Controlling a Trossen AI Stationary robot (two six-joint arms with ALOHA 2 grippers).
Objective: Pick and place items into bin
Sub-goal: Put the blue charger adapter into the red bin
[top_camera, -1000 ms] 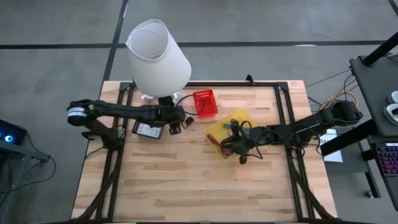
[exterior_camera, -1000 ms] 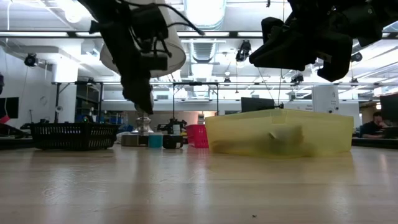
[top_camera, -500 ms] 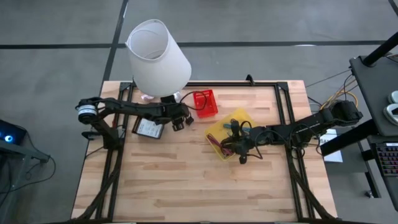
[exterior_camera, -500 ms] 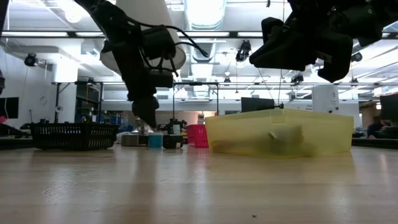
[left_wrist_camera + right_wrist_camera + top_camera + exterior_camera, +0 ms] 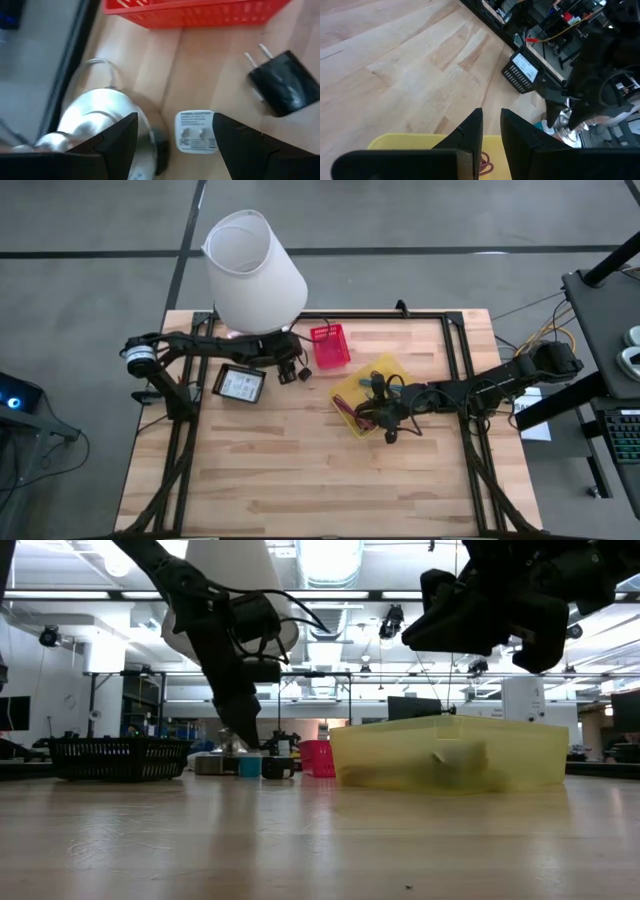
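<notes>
My left gripper [image 5: 292, 370] is open and low over the table between the white lamp [image 5: 252, 270] and the red basket [image 5: 328, 345]. In the left wrist view its fingers [image 5: 175, 120] stand on either side of a small white plug adapter [image 5: 196, 131] lying flat on the wood, without touching it. A black plug [image 5: 280, 85] lies farther on, and the lamp's silver base [image 5: 100, 120] is close beside one finger. My right gripper [image 5: 378, 418] hangs shut and empty over the yellow bin [image 5: 345, 392], which holds maroon ties [image 5: 485, 162] and dark cable.
The red basket [image 5: 195, 12] stands just beyond the white adapter. A black slatted basket with a pale-labelled item in it stands on the table near the left arm. The lamp's shade overhangs the far left corner. Bare wood fills the table's near half.
My left arm has swung toward the table's far edge, carrying its gripper a little closer to the lamp base and the red basket and uncovering the black slatted basket. The right arm has kept still over the bin.
</notes>
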